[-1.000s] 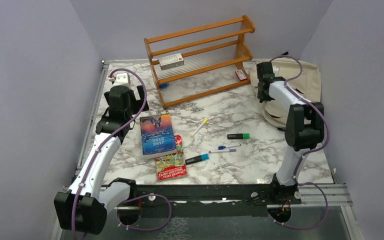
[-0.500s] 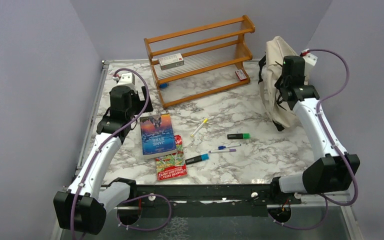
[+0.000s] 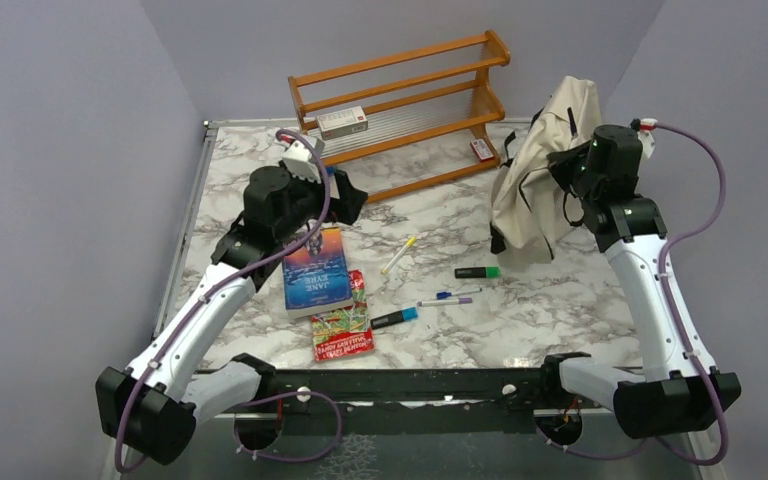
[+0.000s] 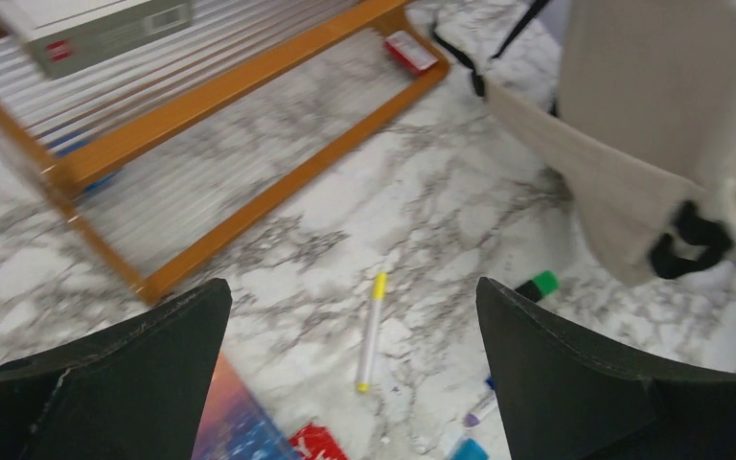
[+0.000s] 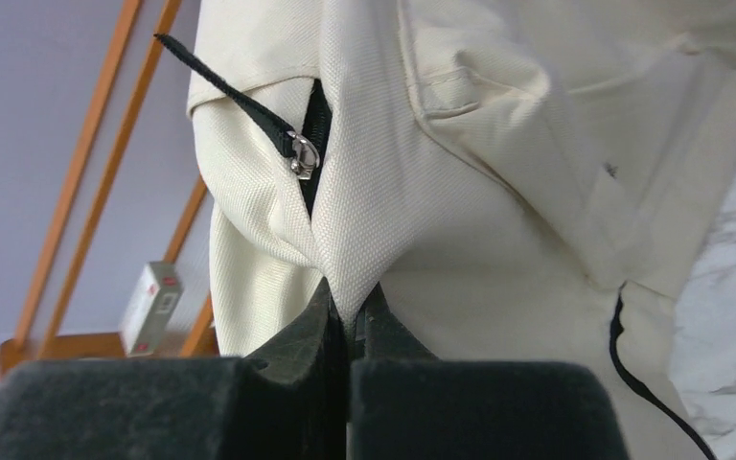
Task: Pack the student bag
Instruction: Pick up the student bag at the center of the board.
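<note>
The student bag [image 3: 538, 178], cream fabric with black straps, hangs lifted at the right with its lower end near the table. My right gripper [image 3: 572, 166] is shut on a fold of its cloth [image 5: 350, 305], just below a black zipper with a metal pull [image 5: 302, 158]. Over the book's far end, my left gripper [image 3: 346, 198] stands wide open and holds nothing. In its wrist view the bag [image 4: 652, 115] hangs at the right, and a yellow pen [image 4: 372, 331] lies on the marble between the fingers [image 4: 153, 364].
A blue book [image 3: 314, 268] and a red packet [image 3: 341, 322] lie left of centre. Beside them lie the yellow pen [image 3: 399, 254], a green highlighter [image 3: 477, 272], two thin pens [image 3: 450, 298] and a blue-capped marker [image 3: 394, 318]. A wooden rack [image 3: 400, 110] with a box [image 3: 342, 122] stands behind.
The right gripper has raised the bag off the table. The left arm has swung right, past the book toward the rack.
</note>
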